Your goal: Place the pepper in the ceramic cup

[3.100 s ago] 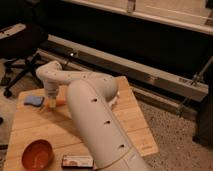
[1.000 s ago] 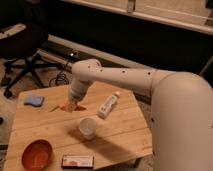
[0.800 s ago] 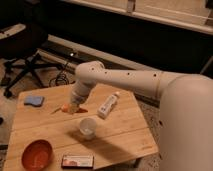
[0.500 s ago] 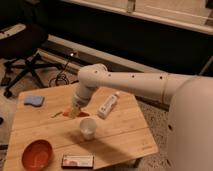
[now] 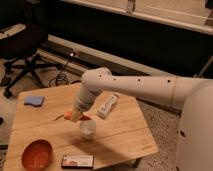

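Wooden tabletop (image 5: 120, 135) below me — my tool (image 5: 76, 116) grips the orange pepper (image 5: 70, 117), held level just above and left of the white ceramic cup (image 5: 87, 128), not yet inside it.

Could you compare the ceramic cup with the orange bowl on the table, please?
The ceramic cup is white, small and tall-sided; the orange bowl is orange-red, wider and shallower. The cup stands mid-table just under the gripper, which holds the pepper; the bowl sits apart at the near left corner. Both are round, upright and open-topped.
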{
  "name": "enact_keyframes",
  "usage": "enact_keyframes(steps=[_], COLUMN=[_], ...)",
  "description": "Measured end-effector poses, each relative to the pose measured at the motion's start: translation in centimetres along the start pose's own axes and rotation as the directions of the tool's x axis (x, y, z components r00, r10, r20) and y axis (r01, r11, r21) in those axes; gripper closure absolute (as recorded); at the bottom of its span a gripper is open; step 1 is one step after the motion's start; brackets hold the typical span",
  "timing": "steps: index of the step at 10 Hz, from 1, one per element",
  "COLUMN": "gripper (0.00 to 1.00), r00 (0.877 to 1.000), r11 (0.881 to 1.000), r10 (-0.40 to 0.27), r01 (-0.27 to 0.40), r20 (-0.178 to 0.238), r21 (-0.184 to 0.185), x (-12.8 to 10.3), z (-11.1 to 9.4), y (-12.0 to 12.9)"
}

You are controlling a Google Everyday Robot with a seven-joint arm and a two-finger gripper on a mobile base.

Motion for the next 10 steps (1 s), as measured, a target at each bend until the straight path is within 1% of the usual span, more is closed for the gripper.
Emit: enact_keyframes(steps=[2, 3, 4, 5, 6, 8, 9, 10], gripper=[0.66, 0.65, 0.62, 0.54, 0.44, 0.25, 0.2, 0.2], r00=[1.0, 1.0, 0.999, 0.999, 0.997, 0.991, 0.985, 0.977], r11=[1.0, 0.999, 0.999, 0.998, 0.996, 0.992, 0.989, 0.986], r10=[0.001, 0.004, 0.009, 0.017, 0.025, 0.042, 0.051, 0.057], r01=[-0.001, -0.003, -0.007, -0.013, -0.019, -0.026, -0.026, -0.022], r20=[0.017, 0.027, 0.036, 0.05, 0.07, 0.13, 0.166, 0.204], r21=[-0.023, -0.041, -0.052, -0.064, -0.082, -0.124, -0.146, -0.168], x=[0.1, 0.3, 0.5, 0.7, 0.8, 0.8, 0.8, 1.0], z=[0.3, 0.4, 0.5, 0.6, 0.5, 0.2, -0.2, -0.6], y=[0.8, 1.1, 1.2, 1.1, 1.0, 0.9, 0.8, 0.6])
